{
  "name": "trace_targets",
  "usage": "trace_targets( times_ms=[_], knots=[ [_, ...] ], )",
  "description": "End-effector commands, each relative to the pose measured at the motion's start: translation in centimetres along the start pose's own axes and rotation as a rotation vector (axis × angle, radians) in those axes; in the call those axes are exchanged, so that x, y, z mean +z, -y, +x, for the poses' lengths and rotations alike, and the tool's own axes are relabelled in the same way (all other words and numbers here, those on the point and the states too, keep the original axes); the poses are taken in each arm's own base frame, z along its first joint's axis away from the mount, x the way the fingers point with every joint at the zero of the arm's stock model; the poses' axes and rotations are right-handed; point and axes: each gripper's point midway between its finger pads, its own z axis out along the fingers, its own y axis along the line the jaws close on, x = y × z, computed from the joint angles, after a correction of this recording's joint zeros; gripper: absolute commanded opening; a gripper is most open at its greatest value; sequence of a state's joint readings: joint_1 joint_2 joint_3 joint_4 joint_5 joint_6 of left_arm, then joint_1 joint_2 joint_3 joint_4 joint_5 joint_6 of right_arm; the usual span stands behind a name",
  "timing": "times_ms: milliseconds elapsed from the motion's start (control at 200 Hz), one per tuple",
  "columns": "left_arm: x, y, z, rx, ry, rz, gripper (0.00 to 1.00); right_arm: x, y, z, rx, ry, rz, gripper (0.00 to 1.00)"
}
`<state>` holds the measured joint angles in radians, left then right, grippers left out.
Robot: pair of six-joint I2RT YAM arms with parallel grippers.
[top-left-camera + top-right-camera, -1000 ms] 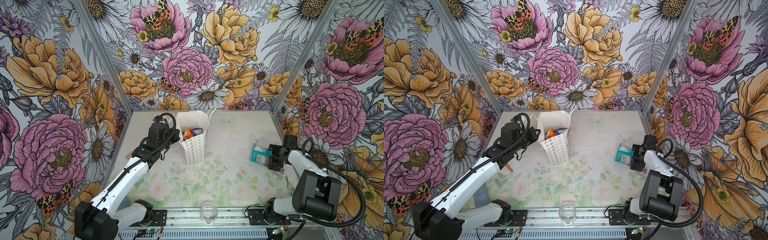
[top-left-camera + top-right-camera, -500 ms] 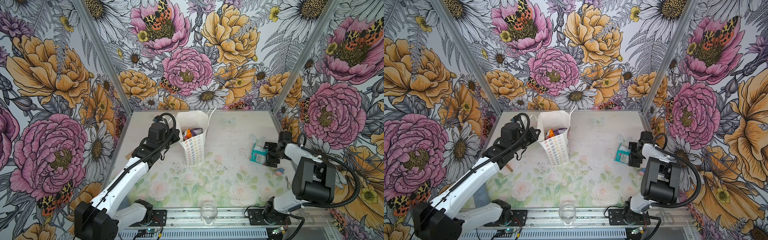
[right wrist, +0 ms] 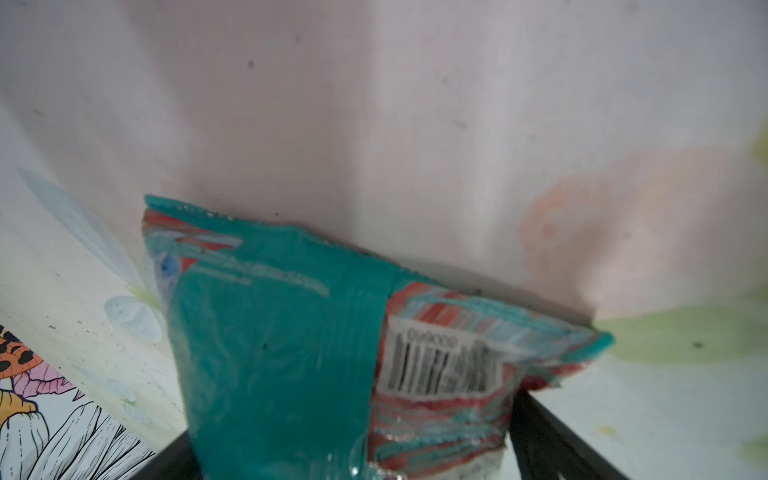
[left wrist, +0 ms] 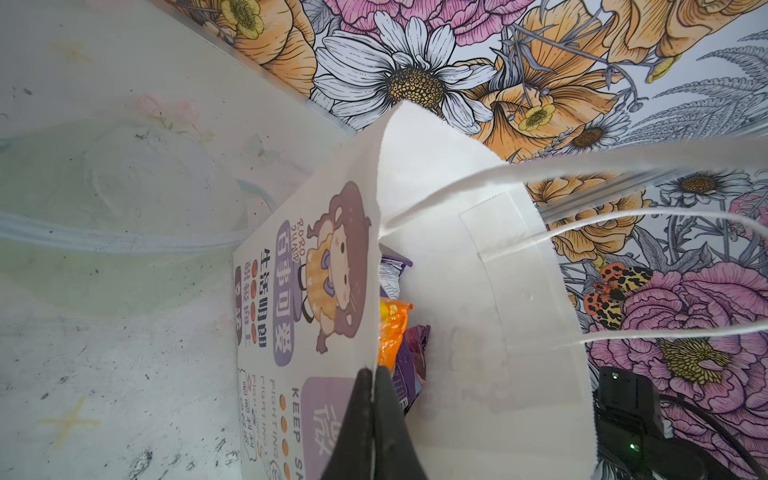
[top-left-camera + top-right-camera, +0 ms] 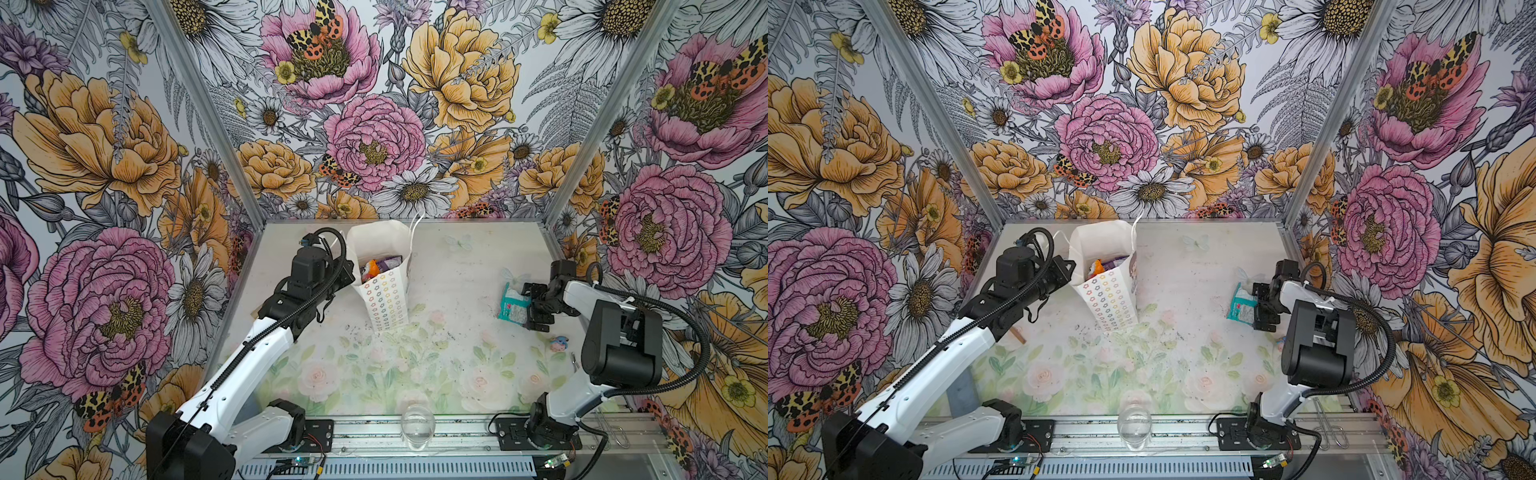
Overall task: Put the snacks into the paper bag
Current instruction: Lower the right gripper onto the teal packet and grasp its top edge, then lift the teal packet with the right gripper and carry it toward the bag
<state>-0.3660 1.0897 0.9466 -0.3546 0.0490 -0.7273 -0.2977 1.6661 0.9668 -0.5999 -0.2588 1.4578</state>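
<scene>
- Paper bag (image 5: 384, 305) stands upright on the table (image 5: 457, 257), back left of centre, with its mouth open. Rows of coloured flower rings run down the side seen in both top views. White cord handles (image 4: 623, 216) are up.
- Print on the bag panel in the left wrist view: cartoon girl with brown hair, "RORO JUMP", "KEEP", "FIGHTING", plus Chinese characters. The rest is cut off.
- Left hand (image 4: 374, 415) is closed, pinching the top edge of that printed panel. In both top views it sits at the bag's left rim.
- Inside the bag, the tops of an orange packet (image 4: 392, 328) and a purple packet (image 4: 411, 365) show just behind the pinched panel. Their print is too small to read.
- Teal packet (image 5: 513, 301) is well to the right of the bag, not in it.
- Right hand (image 5: 530, 305) is partly closed, fingers either side of the teal packet's near end. They grip it.
- Teal packet back has red-white striping and a white barcode label (image 3: 442, 365). Digits above the bars are blurred, but several look like zeros.
- Clear glass (image 5: 417, 419) stands at the table's front edge, well apart from bag and packet.
</scene>
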Motion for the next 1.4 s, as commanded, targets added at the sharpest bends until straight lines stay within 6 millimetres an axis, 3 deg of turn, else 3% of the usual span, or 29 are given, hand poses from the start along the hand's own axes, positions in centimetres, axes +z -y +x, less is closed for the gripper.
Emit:
trace_targets(
  times_ms=[0, 215, 485, 540, 696, 821, 931, 1151, 1396],
  knots=[
    [-0.8, 0.4, -1.7, 0.001, 0.07, 0.02, 0.0, 1.0, 0.1, 0.3, -0.025, -0.02, 0.025, 0.98],
    [-0.5, 0.4, -1.6, 0.001, 0.061, 0.02, 0.0, 1.3, 0.4, 0.5, -0.04, -0.025, 0.037, 0.89],
    [-0.5, 0.5, -1.5, -0.002, 0.056, 0.024, 0.0, 0.8, 0.3, 0.7, -0.071, -0.019, 0.019, 0.6],
    [-0.5, 0.4, -1.5, -0.002, 0.056, 0.024, 0.0, 0.6, 0.3, 0.8, -0.077, -0.019, 0.015, 0.5],
    [-0.5, 0.6, -1.4, -0.003, 0.054, 0.028, 0.0, 0.1, 0.1, 1.0, -0.098, -0.023, -0.003, 0.1],
    [-0.5, 0.7, -1.4, -0.001, 0.056, 0.031, 0.0, -0.6, -0.1, 1.1, -0.111, -0.018, -0.025, 0.01],
    [-0.5, 0.8, -1.2, 0.0, 0.051, 0.032, 0.0, -1.7, -0.7, 1.3, -0.135, -0.006, -0.06, 0.0],
    [-0.4, 1.1, -1.1, 0.003, 0.049, 0.038, 0.0, -6.7, -4.7, 1.8, -0.308, 0.102, -0.218, 0.0],
    [-0.5, 1.5, -1.0, 0.007, 0.049, 0.045, 0.0, -16.0, -10.3, 4.9, -0.548, 0.262, -0.462, 0.0]
  ],
)
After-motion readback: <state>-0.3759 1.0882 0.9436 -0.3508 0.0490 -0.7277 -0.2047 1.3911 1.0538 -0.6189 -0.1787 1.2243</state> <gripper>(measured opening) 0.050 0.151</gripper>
